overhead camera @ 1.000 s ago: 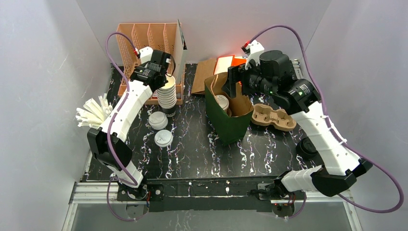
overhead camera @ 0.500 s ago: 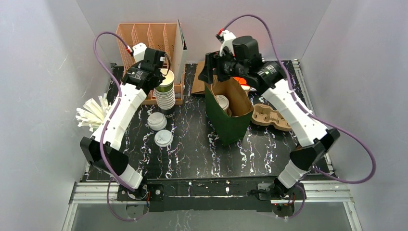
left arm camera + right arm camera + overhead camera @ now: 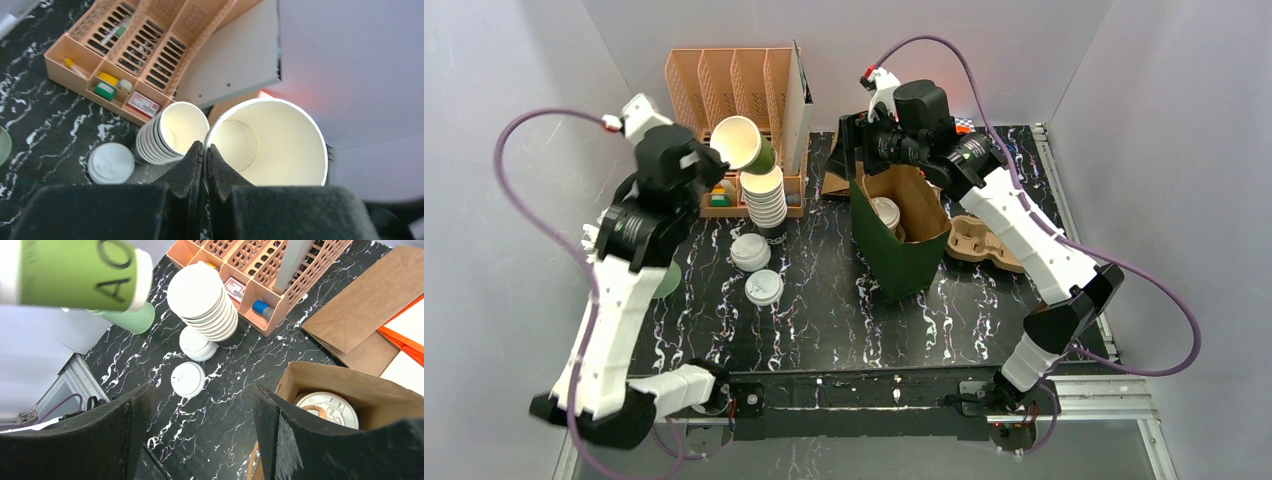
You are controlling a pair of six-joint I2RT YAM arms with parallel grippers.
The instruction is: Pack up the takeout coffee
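My left gripper [image 3: 204, 147] is shut on the rim of the takeout coffee cup [image 3: 270, 145], one finger inside and one outside. The cup [image 3: 742, 142] is green outside with a white rim and a cream inside. It hangs tilted and empty above the stack of nested cups [image 3: 766, 195]. In the right wrist view the cup [image 3: 75, 272] shows at the top left. My right gripper [image 3: 849, 150] stands open and empty over the back left rim of the green paper bag [image 3: 904, 250]. A lidded cup [image 3: 327, 410] stands inside the bag.
Loose white lids [image 3: 751, 250] [image 3: 764, 287] lie in front of the stack. A peach organizer [image 3: 724, 80] stands at the back left. A pulp cup carrier [image 3: 992, 243] lies right of the bag, and a flat brown bag [image 3: 370, 305] lies behind it.
My left arm has lifted the cup off the stack and swung up and left. My right gripper has moved left along the bag's back rim, its jaws slightly narrower.
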